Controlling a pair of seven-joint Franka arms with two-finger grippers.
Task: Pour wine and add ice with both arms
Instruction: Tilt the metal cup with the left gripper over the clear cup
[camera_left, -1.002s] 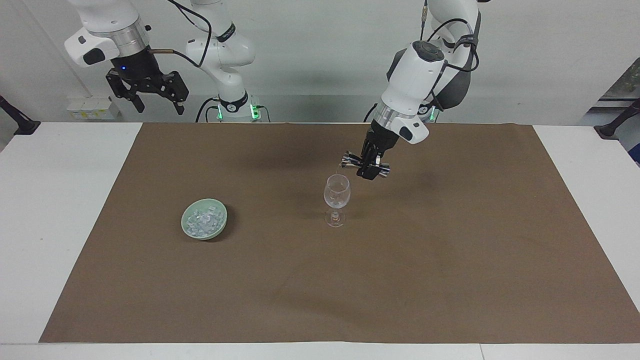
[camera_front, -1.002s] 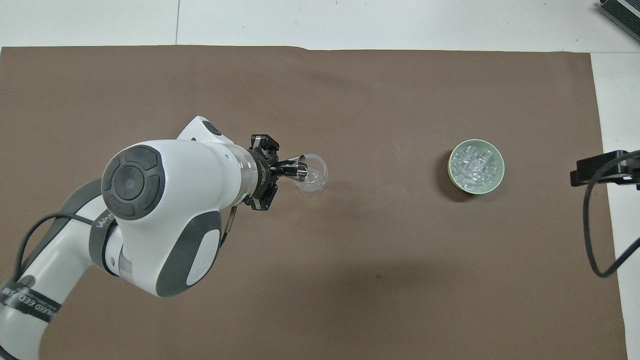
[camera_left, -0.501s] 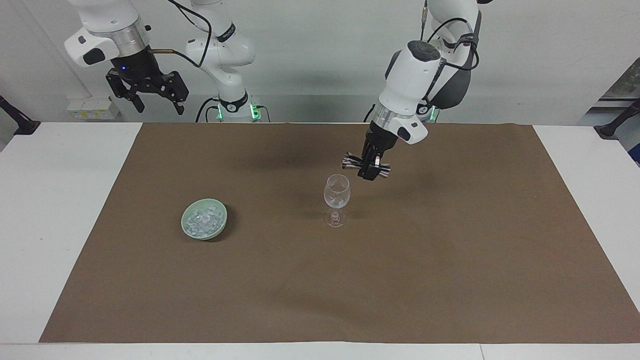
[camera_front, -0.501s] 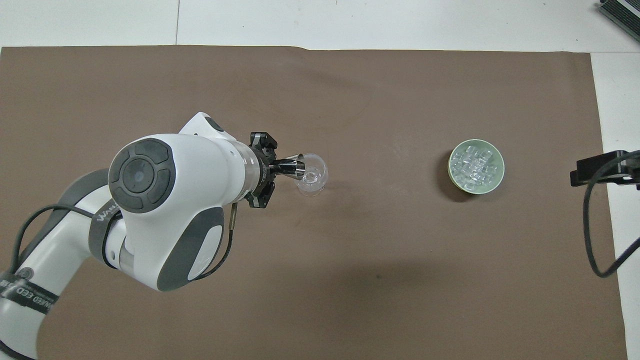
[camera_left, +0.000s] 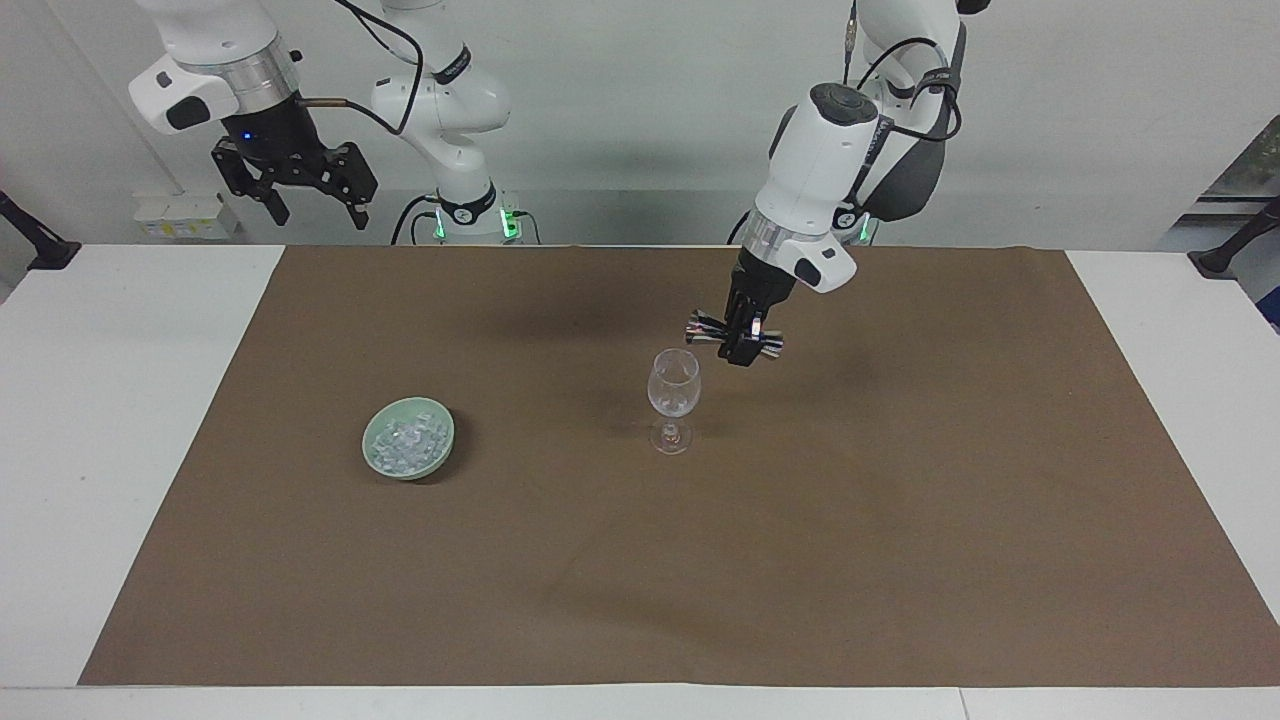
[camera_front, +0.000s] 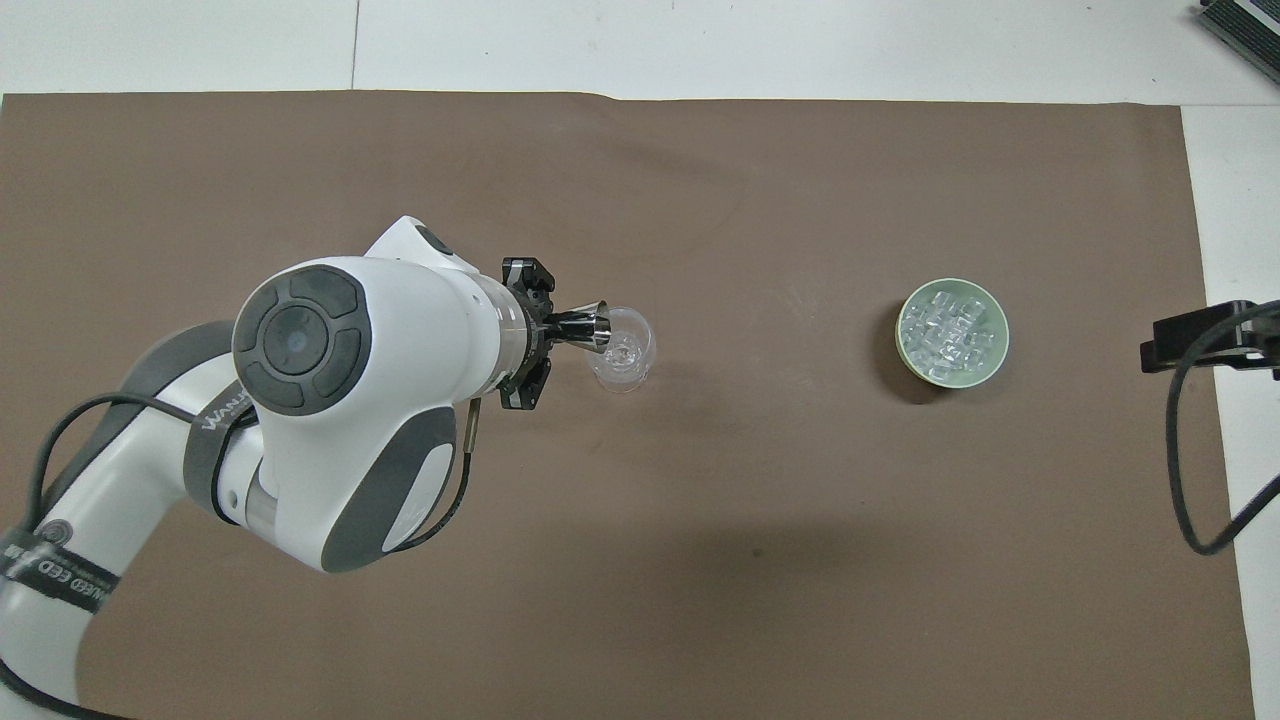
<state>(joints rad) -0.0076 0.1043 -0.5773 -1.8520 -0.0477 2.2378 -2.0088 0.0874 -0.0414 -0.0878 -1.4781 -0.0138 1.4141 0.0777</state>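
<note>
A clear wine glass (camera_left: 674, 385) stands upright mid-table on the brown mat; it also shows in the overhead view (camera_front: 622, 350). Any wine in it is too faint to make out. My left gripper (camera_left: 742, 345) is shut on a small metal jigger (camera_left: 712, 329), held on its side just above the glass, its mouth at the rim (camera_front: 590, 329). A pale green bowl (camera_left: 440, 447) heaped with clear ice cubes (camera_left: 404, 440) sits toward the right arm's end; it also shows in the overhead view (camera_front: 950, 330). My right gripper (camera_left: 312, 205) is open and waits high up over the table's edge.
The brown mat (camera_left: 900, 500) covers most of the white table (camera_left: 120, 420). A black part of the right arm with a cable (camera_front: 1195, 338) shows at the overhead view's edge.
The thin stream from the jigger into the glass has stopped. My left wrist has swung slightly more upright, with the jigger still by the glass rim. The right arm has not moved.
</note>
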